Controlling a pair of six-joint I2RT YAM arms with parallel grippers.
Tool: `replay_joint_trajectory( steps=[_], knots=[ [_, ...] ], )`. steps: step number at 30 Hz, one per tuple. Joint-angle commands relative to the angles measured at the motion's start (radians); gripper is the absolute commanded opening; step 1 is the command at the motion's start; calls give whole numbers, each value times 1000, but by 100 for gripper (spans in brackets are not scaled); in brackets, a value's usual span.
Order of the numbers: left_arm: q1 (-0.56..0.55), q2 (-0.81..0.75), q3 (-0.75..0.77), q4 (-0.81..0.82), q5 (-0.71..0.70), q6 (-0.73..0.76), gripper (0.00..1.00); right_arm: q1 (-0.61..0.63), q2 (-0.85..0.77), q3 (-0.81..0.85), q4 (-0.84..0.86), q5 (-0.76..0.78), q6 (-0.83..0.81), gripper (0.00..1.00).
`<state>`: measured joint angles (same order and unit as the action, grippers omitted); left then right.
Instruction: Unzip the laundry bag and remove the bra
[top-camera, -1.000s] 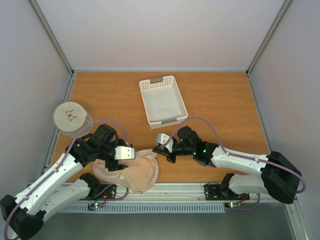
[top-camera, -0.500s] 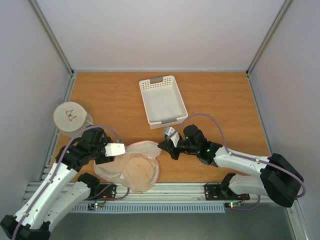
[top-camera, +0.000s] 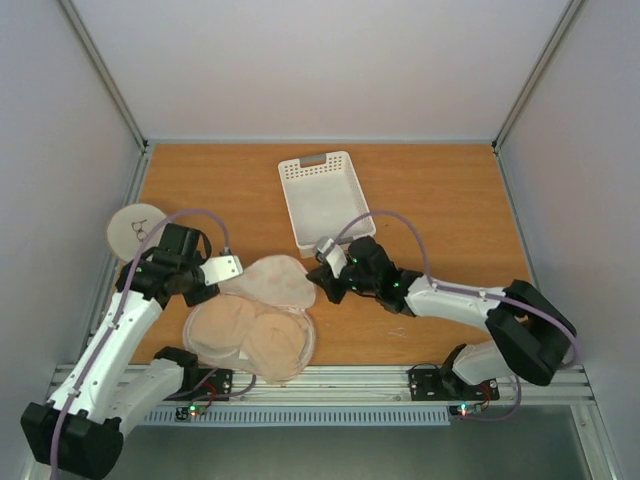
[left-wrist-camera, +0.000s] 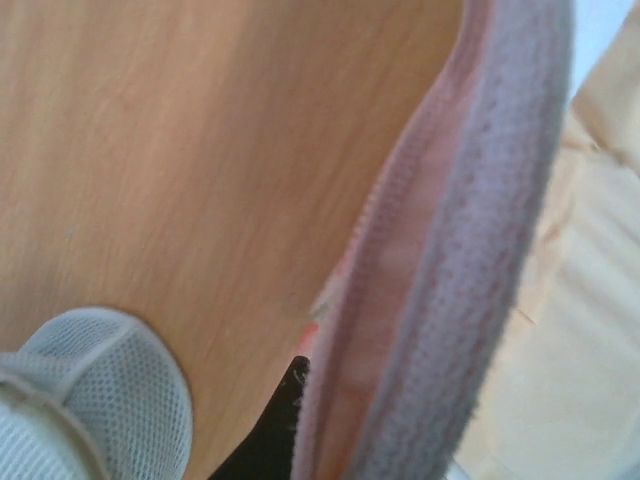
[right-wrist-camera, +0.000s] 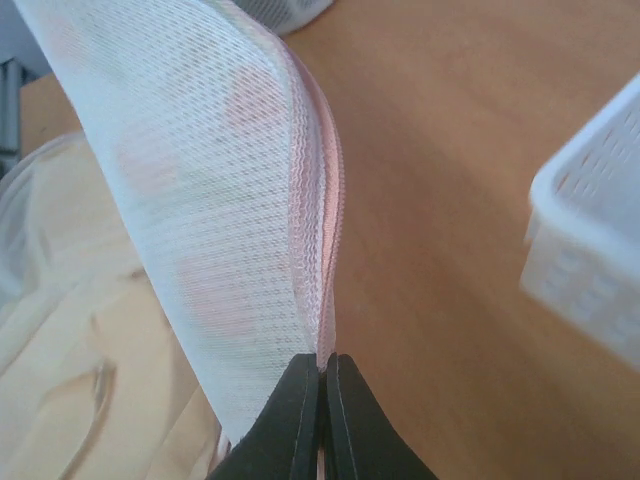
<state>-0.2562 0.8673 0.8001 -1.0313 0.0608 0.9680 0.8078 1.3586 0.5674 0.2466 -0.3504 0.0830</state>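
Laundry bag (right-wrist-camera: 220, 200) rim pinched in right fingers (right-wrist-camera: 295, 425); bra (top-camera: 250, 335) apart, leftward.

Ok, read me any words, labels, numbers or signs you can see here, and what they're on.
No readable text anywhere.
The round white disc carries only a small black drawing, no letters.
The white basket, laundry bag and bra show no lettering or label.

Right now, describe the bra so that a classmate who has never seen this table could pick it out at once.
Start at the near edge of the wooden table, by the left arm's base, where the opened laundry bag lies. The bra rests on the bag's lower half: plain peach-beige with two rounded cups, unlike the patterned, mesh-lined flap raised behind it.
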Motion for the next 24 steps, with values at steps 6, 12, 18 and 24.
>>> replay_joint_trajectory(
  steps=[6,12,18,24],
  knots=[
    [107,61,75,4,-109,-234,1,25,151,232,23,105,-6,1],
    [151,108,72,64,-158,-269,1,70,231,325,6,161,-25,1],
    [173,143,61,159,-178,-280,3,73,299,409,-24,226,-5,1],
    [176,223,39,282,-201,-315,10,73,354,494,-56,314,-4,15]
  ],
)
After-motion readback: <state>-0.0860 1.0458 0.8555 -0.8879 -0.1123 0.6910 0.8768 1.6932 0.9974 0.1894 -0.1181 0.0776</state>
